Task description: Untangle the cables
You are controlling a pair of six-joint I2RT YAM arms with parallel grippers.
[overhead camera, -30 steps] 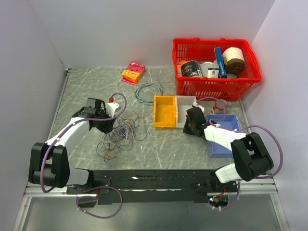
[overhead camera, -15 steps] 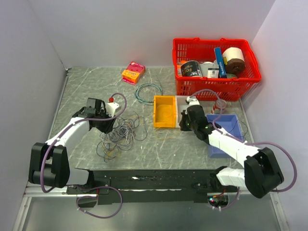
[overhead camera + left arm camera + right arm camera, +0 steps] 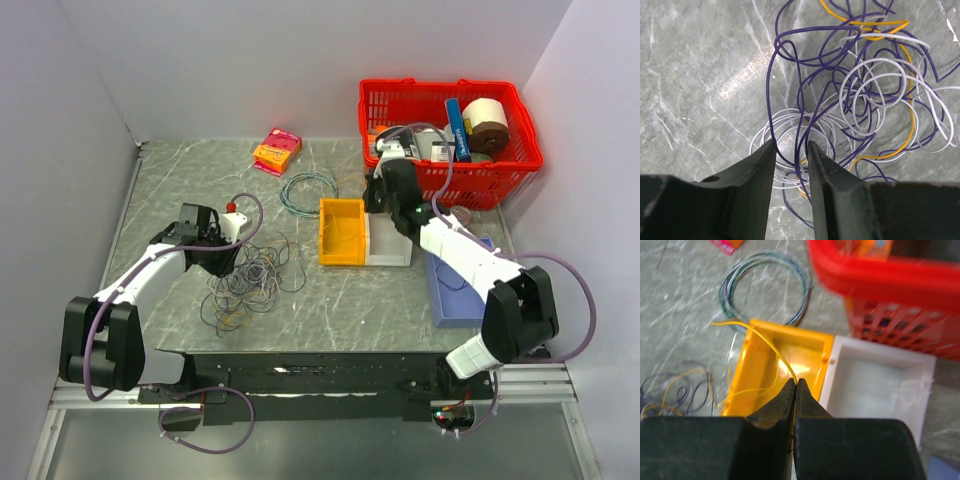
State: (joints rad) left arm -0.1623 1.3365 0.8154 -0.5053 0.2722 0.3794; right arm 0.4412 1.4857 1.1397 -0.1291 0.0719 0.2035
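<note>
The cables (image 3: 245,280) lie as a loose tangle of purple, white and yellow strands on the grey table, front left. My left gripper (image 3: 222,260) sits at the tangle's upper left edge. In the left wrist view its jaws (image 3: 791,147) stand a little apart, with a dark purple strand (image 3: 771,85) running between them over white loops. My right gripper (image 3: 369,205) is shut on a thin yellow strand (image 3: 767,342) and holds it above the yellow bin (image 3: 790,329). The jaws (image 3: 796,382) are pressed together on the strand. Part of the tangle (image 3: 675,390) shows blurred at lower left.
A white bin (image 3: 388,235) adjoins the yellow bin (image 3: 342,232). A red basket (image 3: 448,145) of goods stands back right. A blue-green wire coil (image 3: 308,190) lies behind the bins, a pink box (image 3: 277,150) further back, a blue tray (image 3: 465,285) front right.
My right arm has swung from in front of the bins up and back, carrying the yellow strand over the yellow bin. The left arm has not moved.
</note>
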